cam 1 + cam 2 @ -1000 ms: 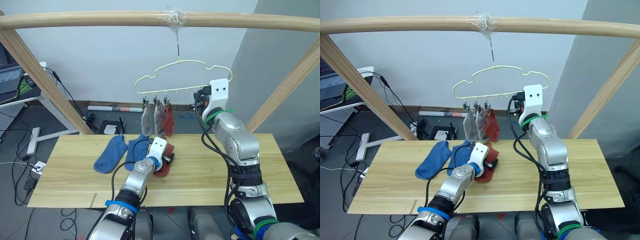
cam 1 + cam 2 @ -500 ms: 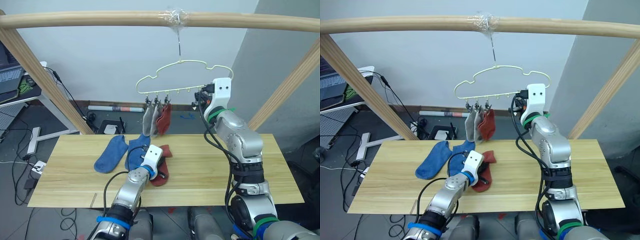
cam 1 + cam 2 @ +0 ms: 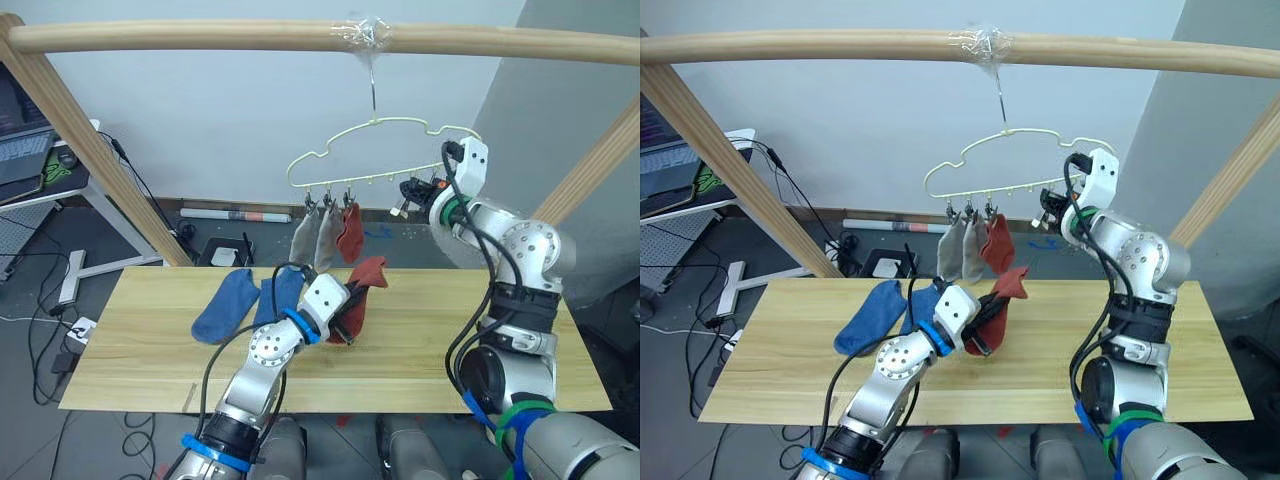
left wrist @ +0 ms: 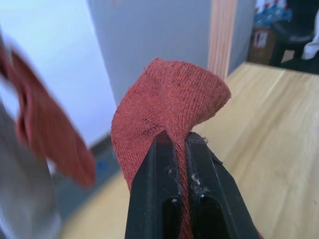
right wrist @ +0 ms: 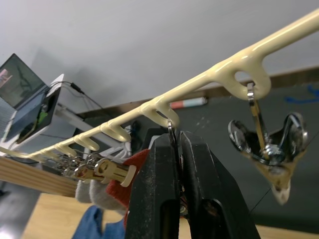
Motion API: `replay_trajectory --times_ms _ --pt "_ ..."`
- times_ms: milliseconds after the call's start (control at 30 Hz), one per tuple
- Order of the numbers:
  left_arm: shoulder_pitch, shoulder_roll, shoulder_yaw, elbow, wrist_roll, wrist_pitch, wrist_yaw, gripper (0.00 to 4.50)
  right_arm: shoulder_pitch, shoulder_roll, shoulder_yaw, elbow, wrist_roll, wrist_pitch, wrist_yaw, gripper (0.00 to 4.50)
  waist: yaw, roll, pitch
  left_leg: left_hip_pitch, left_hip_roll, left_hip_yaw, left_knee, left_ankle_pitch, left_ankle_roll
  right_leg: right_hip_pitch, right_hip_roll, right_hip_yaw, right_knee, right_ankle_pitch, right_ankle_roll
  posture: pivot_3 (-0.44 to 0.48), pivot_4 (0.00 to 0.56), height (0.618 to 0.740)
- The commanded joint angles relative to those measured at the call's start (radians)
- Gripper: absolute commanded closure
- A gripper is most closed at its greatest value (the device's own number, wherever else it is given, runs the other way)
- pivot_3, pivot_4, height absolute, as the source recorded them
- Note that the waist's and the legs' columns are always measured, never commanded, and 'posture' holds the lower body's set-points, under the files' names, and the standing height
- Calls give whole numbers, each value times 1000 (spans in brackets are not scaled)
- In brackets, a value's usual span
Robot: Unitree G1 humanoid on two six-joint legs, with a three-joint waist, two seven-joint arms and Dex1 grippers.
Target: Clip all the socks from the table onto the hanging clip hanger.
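My left gripper (image 3: 349, 311) is shut on a brick-red sock (image 3: 368, 273) and holds it up off the table (image 3: 430, 345), just below the hanging socks. In the left wrist view the sock (image 4: 167, 99) folds over my shut fingers (image 4: 155, 174). The pale-yellow clip hanger (image 3: 385, 124) hangs from the pole. Two grey socks (image 3: 304, 238) and a red sock (image 3: 350, 231) are clipped at its left. My right gripper (image 3: 416, 189) is shut on a metal clip (image 5: 172, 135) near the hanger's right end, beside a free clip (image 5: 268, 143). Two blue socks (image 3: 224, 305) lie on the table's left.
A round wooden pole frame (image 3: 200, 36) spans overhead, with slanted legs (image 3: 90, 150) at both sides. A laptop (image 3: 20, 105) on a side stand and floor cables (image 3: 40, 290) lie beyond the table's left end.
My left gripper closed on the brick-red sock and lifted it off the table toward the hanger. The camera shifted a little. The right gripper stayed at the hanger's clips.
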Motion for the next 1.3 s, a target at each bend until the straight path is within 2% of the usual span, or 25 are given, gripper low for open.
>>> replay_trajectory --times_ms 33,400,967,1067,1200,1300 --pt "-58 -17 -16 1 34 -65 21 4476 20 -12 -66 44 -11 89 -69 4500 4 0 0 0 0 0 0 0 0 0 0 0 0 0 0 40 202 740" --pt "-148 -80 -6 100 50 -100 71 4476 1 34 -116 -8 10 190 -116 4500 10 0 0 -1 0 0 -1 0 1 0 0 -1 -3 0 0 31 211 740" --pt "-192 -88 9 151 49 -138 103 4476 -2 51 -140 -41 16 225 -128 4500 10 0 0 -1 0 -1 -2 0 1 1 0 -1 -5 0 0 25 216 740" --pt "-196 -90 8 155 52 -139 105 4500 -8 58 -163 -46 24 236 -121 3538 9 0 0 -1 0 -1 -2 0 1 1 0 -2 -5 0 0 12 215 740" --pt "-204 -90 10 164 56 -140 111 4500 -28 55 -196 -48 40 245 -111 1994 3 2 1 -2 0 -1 -3 0 1 0 0 -2 -6 0 0 3 214 740" --pt "-213 -95 10 184 59 -133 119 4500 -37 30 -191 -91 100 286 -41 850 -11 3 2 -4 0 -1 -4 0 1 -2 0 -2 -6 0 1 -6 211 740"
